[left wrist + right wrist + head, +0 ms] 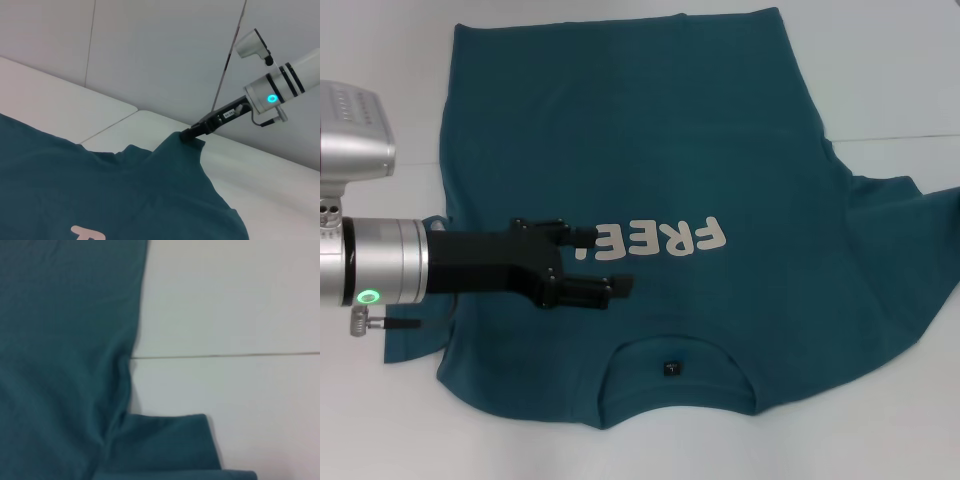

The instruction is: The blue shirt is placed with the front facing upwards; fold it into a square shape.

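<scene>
The blue shirt (pixel 620 130) lies spread front-up on the white table, with white "FREE!" lettering (pixel 660 238) on the chest and the collar with a small black label (pixel 671 368) toward me. My left gripper (pixel 603 262) hovers over the chest beside the lettering, open and empty. My right gripper is out of the head view. It shows in the left wrist view (pixel 191 134), shut on the edge of the shirt's right sleeve (pixel 185 150) and holding it slightly raised. The right wrist view shows the shirt's side and sleeve (pixel 60 365).
The white table (pixel 890 80) has a thin seam line (pixel 890 139) running to the right of the shirt, also in the right wrist view (pixel 225 355). A pale wall (pixel 160 50) stands behind the table.
</scene>
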You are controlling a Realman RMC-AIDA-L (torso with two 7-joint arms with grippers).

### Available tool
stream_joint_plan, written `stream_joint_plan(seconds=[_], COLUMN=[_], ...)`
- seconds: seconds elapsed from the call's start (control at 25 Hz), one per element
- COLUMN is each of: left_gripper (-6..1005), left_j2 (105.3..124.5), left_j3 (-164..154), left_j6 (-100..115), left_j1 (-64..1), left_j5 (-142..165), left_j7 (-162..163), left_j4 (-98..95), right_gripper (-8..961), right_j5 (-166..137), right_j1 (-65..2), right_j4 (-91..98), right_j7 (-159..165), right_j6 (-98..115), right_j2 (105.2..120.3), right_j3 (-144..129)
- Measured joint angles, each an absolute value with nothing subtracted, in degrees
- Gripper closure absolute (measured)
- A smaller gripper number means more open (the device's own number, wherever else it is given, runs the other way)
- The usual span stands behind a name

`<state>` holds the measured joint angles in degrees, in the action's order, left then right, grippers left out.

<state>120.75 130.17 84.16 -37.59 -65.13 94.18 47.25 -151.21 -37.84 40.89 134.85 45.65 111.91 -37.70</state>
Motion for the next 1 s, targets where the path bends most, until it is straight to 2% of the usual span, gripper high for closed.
stream_joint_plan(seconds=[0.44,0.76,1.0], left_gripper=[91,91,91], left_j2=[120.88,120.93,121.01], left_j3=[130.16,130.17,130.16], left_j6=[84.11,84.02,83.86], left_j1=[-37.62,-37.62,-37.61], left_j5=[-65.13,-65.13,-65.13], left_j7=[94.71,95.02,95.02], left_j4=[47.25,47.25,47.21], right_gripper=[920,920,920], right_j5=[-150.81,-150.64,-150.64], right_j1=[-40.10,-42.51,-44.60], right_j4=[41.59,41.82,41.84], right_j7=[134.59,134.56,134.56], right_j6=[47.79,47.83,47.82], right_j2=[114.24,114.60,115.50], right_j3=[-40.99,-41.42,-43.06])
